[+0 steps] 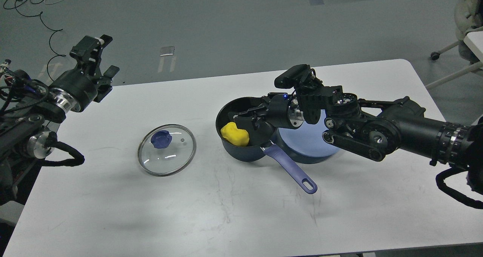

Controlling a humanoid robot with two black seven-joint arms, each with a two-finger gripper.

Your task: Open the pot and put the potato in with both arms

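My main worry from here is the right gripper (245, 119): it hangs over the open mouth of the pot (241, 151), just above the potato (234, 134), and if I pull the arm back low or sideways, the fingers could catch the rim and drag or tip the pot, which has nothing holding it down. The long purple handle (292, 170) sticks out toward five o'clock beneath the right forearm, so a careless sweep there could swing the whole pot around and knock it against the blue plate (313, 142) that sits touching or just behind it at three o'clock. The fingers look slightly apart and I judge them not clamped on anything, though they are dark and foreshortened against the black interior, so I would not swear to it. The potato itself lies inside the pot, low on the nine o'clock side of the bowl, directly at seven o'clock from the fingertips and very near them; I cannot tell whether they touch. The glass lid (166, 150) lies flat on the table (113, 211), well apart from the pot at nine o'clock, knob up. My left gripper (99, 60) is raised off the table edge far out at ten o'clock, fingers spread, holding nothing. By my reading the placing is essentially done.
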